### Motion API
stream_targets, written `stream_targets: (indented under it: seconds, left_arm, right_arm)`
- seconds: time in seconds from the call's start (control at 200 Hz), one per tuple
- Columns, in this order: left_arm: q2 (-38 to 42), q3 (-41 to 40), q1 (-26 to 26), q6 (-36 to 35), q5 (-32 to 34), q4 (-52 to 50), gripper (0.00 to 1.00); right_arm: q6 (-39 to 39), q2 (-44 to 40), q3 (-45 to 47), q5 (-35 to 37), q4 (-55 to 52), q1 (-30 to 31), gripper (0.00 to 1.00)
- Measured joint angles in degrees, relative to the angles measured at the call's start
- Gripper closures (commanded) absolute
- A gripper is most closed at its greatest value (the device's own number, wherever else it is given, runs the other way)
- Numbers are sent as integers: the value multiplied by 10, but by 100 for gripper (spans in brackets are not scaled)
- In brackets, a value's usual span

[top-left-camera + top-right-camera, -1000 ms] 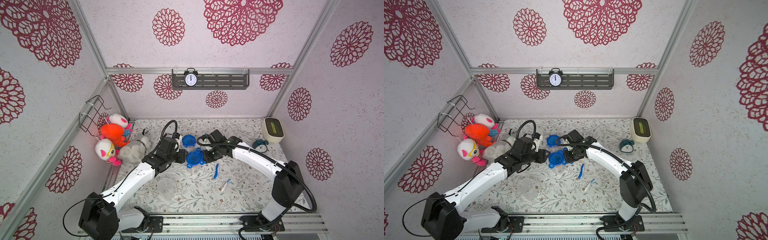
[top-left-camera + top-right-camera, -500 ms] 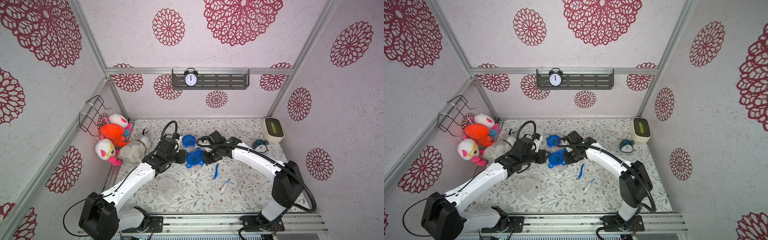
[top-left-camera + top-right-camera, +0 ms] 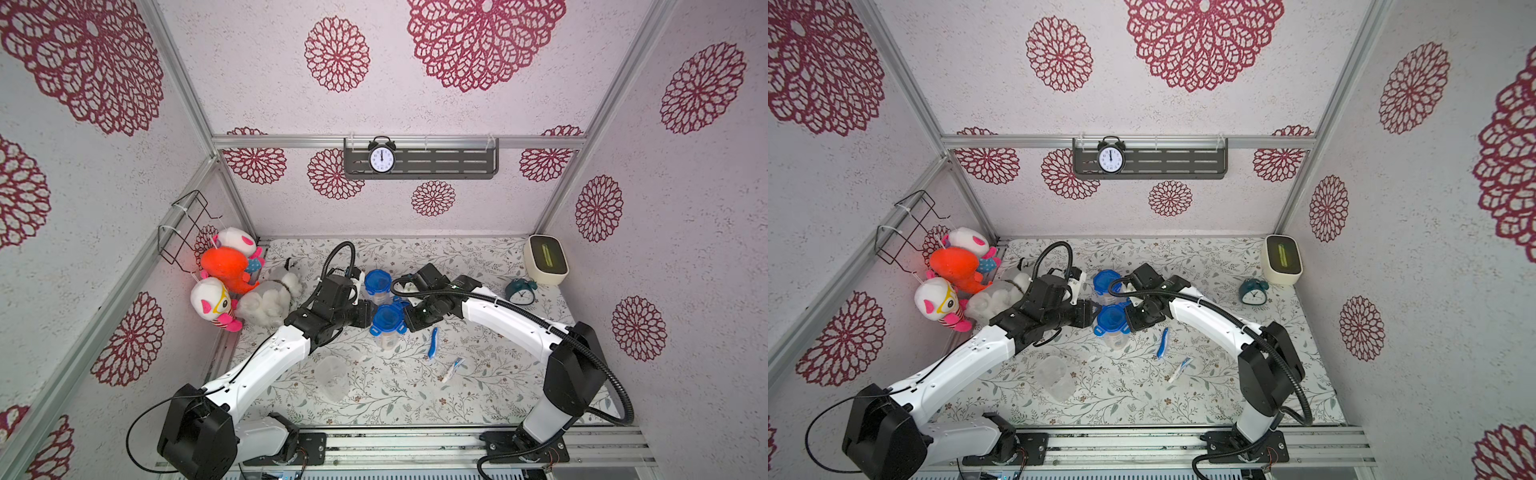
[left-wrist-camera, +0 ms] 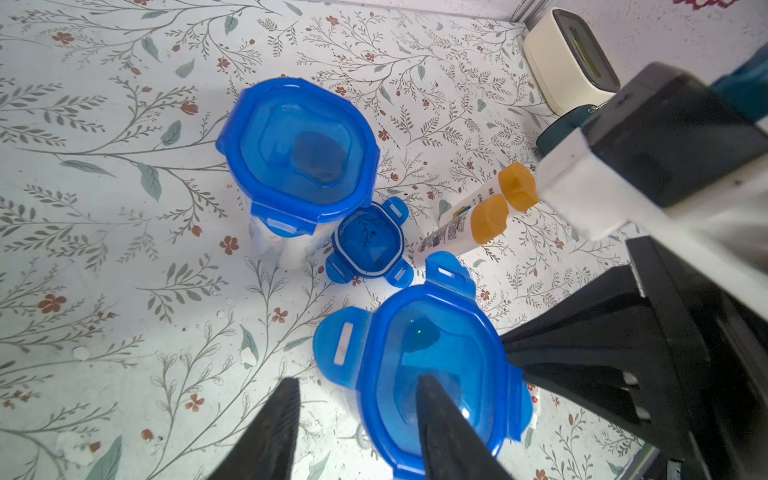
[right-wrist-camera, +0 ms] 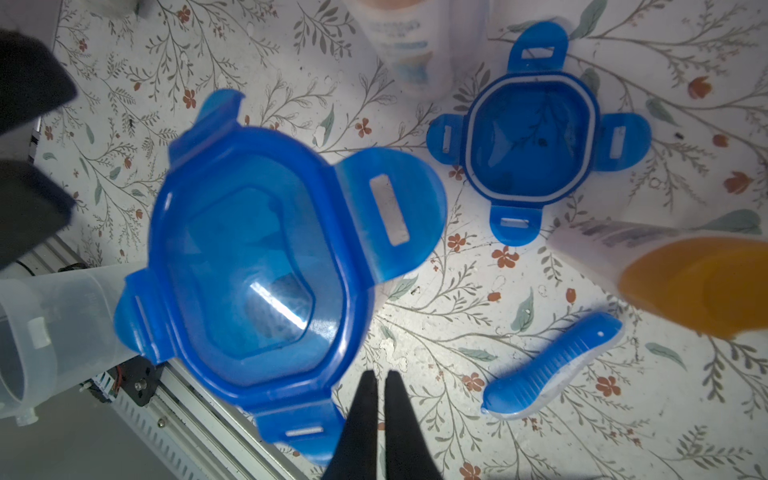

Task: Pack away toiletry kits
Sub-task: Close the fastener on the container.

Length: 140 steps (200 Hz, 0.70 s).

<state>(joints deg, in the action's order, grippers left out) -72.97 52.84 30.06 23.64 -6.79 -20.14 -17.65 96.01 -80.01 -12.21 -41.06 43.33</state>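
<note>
No change since a second ago: clear plastic cup with blue four-tab lid (image 3: 387, 322) on table (image 3: 457, 257); left claw (image 4: 356, 378), apart, straddles its rim; right claw (image 5: 376, 374), together, beside it. Tabs look unlatched.

On the floral tabletop (image 3: 1204, 399), the left tool (image 3: 1089, 312) and right tool (image 3: 1130, 319) flanked a clear plastic cup with a blue tabbed lid (image 3: 1111, 322); contact could not be told. A second blue-lidded cup (image 3: 1106, 284) stood just behind it. An empty clear cup (image 3: 1055, 379) sat nearer the arm bases. A blue toothbrush (image 3: 1163, 343) and a small white toothpaste tube (image 3: 1180, 370) lay apart. A teal alarm clock (image 3: 1252, 293) stood near a cream box (image 3: 1282, 259).
</note>
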Motion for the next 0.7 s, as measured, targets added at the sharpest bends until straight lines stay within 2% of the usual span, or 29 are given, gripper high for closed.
stream_targets:
  seconds: [0.08, 0.18, 0.245, 0.26, 0.275, 0.47, 0.605, 0.7]
  left_arm:
    - [0, 0, 0, 0, -1, 0, 48]
    - [0, 0, 0, 2, 0, 0, 43]
    - [3, -2, 0, 3, 5, 1, 40]
    - [5, -3, 0, 3, 8, 1, 40]
    - [7, -4, 0, 3, 10, 2, 39]
    - [42, -33, -29, 22, 23, 14, 36]
    - [52, -60, -74, 41, 3, 38, 32]
    - [52, -69, -85, 49, -4, 46, 30]
  right_arm:
    - [-2, -2, 0, 7, -1, 0, 81]
    - [-5, -10, 0, 35, -9, 0, 58]
    - [-2, -20, 0, 57, -15, 0, 34]
    - [-7, -24, -1, 61, -16, 0, 8]
    - [-1, -27, -1, 64, -17, 0, 2]
    - [18, -64, -39, 93, -25, 5, 1]
    - [22, -56, -69, 117, -21, 25, 1]
    - [20, -31, -91, 137, -17, 52, 1]
